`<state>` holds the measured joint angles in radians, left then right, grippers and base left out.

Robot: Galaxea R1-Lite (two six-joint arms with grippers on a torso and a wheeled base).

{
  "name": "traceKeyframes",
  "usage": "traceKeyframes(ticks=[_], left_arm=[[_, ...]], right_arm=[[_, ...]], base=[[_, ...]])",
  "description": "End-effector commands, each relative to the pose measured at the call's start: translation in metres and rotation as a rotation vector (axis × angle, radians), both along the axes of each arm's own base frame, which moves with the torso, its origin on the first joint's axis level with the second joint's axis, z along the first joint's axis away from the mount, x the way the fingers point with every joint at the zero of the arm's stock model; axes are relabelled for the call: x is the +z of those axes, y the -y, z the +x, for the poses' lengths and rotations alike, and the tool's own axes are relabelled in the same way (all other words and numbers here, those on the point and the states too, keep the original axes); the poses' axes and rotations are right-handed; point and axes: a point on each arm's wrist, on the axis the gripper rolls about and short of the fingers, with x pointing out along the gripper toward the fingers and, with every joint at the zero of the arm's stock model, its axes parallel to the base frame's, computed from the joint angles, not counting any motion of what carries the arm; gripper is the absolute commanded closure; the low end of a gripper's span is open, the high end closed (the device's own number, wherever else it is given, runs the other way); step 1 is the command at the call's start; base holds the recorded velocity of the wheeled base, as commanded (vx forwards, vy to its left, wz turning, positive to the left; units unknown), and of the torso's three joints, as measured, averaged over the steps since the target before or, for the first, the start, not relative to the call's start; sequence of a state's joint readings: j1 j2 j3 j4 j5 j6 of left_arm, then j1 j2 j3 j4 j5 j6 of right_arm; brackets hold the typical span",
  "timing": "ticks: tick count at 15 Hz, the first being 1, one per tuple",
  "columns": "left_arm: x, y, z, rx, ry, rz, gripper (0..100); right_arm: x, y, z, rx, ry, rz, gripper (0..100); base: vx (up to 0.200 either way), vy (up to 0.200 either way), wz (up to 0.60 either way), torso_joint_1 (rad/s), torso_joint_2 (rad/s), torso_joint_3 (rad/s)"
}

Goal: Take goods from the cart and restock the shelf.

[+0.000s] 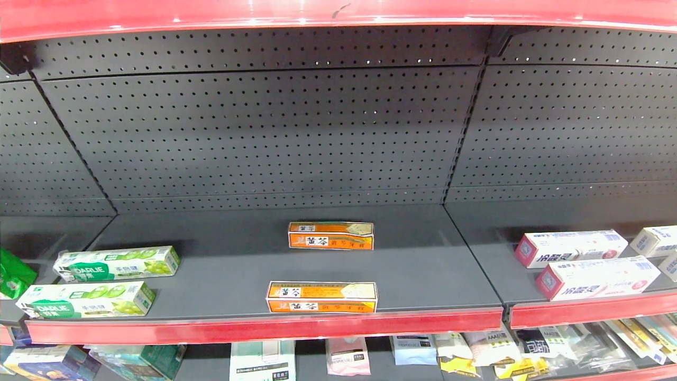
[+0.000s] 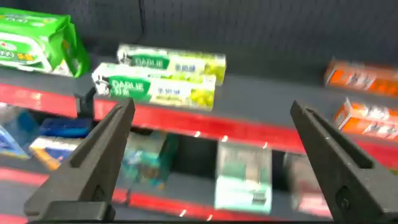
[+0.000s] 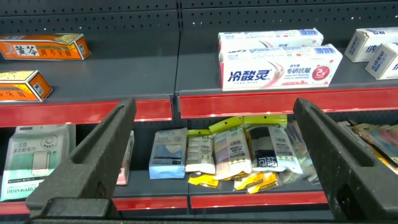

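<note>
We think the job is only partly done. The shelf (image 1: 423,264) runs across the lower half of the head view and has a few goods on it. Two orange boxes (image 1: 330,235) lie in the middle, one behind the other and well apart. Two green boxes (image 1: 117,263) lie at the lower left. Two white and red boxes (image 1: 571,247) lie at the lower right. There is lots of bare room between these groups and behind them, so we judge that many more goods should go in.

Our left gripper (image 2: 211,106) is wide open and holds nothing. Our right gripper (image 3: 214,102) is wide open too, with nothing in it. Both hang in front of the shelf. We think the next step is a trip to the cart for more goods.

The boxes are long and thin, with flat sides and sharp corners. They look like smooth, shiny card, light and easy to pinch. The shelf is flat, dull, dark metal. The back wall (image 1: 264,132) is dark metal full of little round holes. A glossy red strip (image 1: 264,327) runs along the front edge. At the bottom of the frame, soft packets (image 1: 465,349) look like floppy, crinkly plastic.
</note>
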<state>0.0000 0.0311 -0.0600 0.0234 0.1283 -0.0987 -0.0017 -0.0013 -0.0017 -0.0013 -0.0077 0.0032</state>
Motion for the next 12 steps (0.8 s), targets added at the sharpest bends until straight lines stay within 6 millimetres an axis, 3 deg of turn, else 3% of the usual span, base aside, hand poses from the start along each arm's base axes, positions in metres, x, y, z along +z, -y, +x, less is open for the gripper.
traceKeyframes(ticks=[1, 3, 5, 7, 8, 10, 12], left_arm=[[-0.0100, 0.0029, 0.0015, -0.125, 0.025, 0.032, 0], [-0.0098, 0.0026, 0.0016, -0.111, 0.029, 0.038, 0], [-0.0094, -0.0025, 0.0009, 0.117, 0.016, 0.086, 0], [-0.0091, -0.0040, 0.0005, 0.188, 0.031, 0.029, 0], [-0.0092, -0.0036, 0.0006, 0.170, 0.029, 0.033, 0], [-0.0090, 0.0025, 0.0016, -0.104, 0.027, 0.169, 0], [-0.0130, 0.0026, 0.0019, -0.108, -0.007, 0.167, 0]], right_arm=[[0.0000, 0.0000, 0.0001, 0.000, -0.001, 0.001, 0], [0.0000, 0.0000, 0.0001, 0.000, -0.001, 0.000, 0], [0.0000, 0.0000, 0.0001, 0.000, -0.001, 0.001, 0], [0.0000, 0.0000, 0.0001, 0.000, -0.001, 0.000, 0], [0.0000, 0.0000, 0.0001, 0.000, -0.001, 0.000, 0], [0.0000, 0.0000, 0.0001, 0.000, -0.001, 0.000, 0], [0.0000, 0.0000, 0.0001, 0.000, -0.001, -0.002, 0]], base=[[0.000, 0.000, 0.00, 0.000, 0.00, 0.000], [0.000, 0.000, 0.00, 0.000, 0.00, 0.000], [0.000, 0.000, 0.00, 0.000, 0.00, 0.000], [0.000, 0.000, 0.00, 0.000, 0.00, 0.000], [0.000, 0.000, 0.00, 0.000, 0.00, 0.000], [0.000, 0.000, 0.00, 0.000, 0.00, 0.000], [0.000, 0.000, 0.00, 0.000, 0.00, 0.000]])
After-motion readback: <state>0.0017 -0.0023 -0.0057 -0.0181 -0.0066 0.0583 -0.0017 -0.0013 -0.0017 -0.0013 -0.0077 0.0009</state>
